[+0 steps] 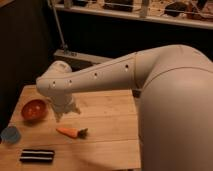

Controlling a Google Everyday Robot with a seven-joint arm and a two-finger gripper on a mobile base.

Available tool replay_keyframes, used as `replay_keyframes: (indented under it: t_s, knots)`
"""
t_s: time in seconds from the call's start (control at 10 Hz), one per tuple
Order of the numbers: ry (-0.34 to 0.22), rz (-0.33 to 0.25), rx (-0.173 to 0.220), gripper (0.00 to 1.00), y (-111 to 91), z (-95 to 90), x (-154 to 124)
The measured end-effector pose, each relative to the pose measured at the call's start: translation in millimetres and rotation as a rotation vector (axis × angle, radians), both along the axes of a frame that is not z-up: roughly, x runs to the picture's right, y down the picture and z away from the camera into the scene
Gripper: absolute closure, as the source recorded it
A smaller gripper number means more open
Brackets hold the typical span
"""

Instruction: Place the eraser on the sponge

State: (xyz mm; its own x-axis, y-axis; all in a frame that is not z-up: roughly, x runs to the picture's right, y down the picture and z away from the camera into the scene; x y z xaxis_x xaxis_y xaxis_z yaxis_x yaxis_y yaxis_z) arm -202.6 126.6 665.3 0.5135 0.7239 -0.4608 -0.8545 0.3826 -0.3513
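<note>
The eraser [36, 156], a long black block with white stripes, lies flat near the table's front left edge. My gripper [67, 114] hangs over the table's left middle, just right of the orange bowl and well behind the eraser. Its fingers point down and stand open with nothing between them. The sponge is hidden in this view. The white forearm reaches in from the right.
An orange bowl [34, 110] sits at the left of the wooden table [110, 125]. A light-blue cup [9, 134] stands at the left edge. An orange carrot [71, 132] lies between the gripper and the eraser. My white body fills the right side.
</note>
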Motion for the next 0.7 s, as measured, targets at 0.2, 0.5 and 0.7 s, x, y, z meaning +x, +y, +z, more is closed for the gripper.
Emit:
replay_keyframes:
  t_s: [0.2,0.5,0.7]
  knots:
    - [-0.076,-0.099,0.021,0.35,16,-10.8,-22]
    - [-0.211,-0.206,0.017,0.35,43,-28.3,-52]
    - [-0.309,-0.264,-0.004,0.35,61,-40.4,-68]
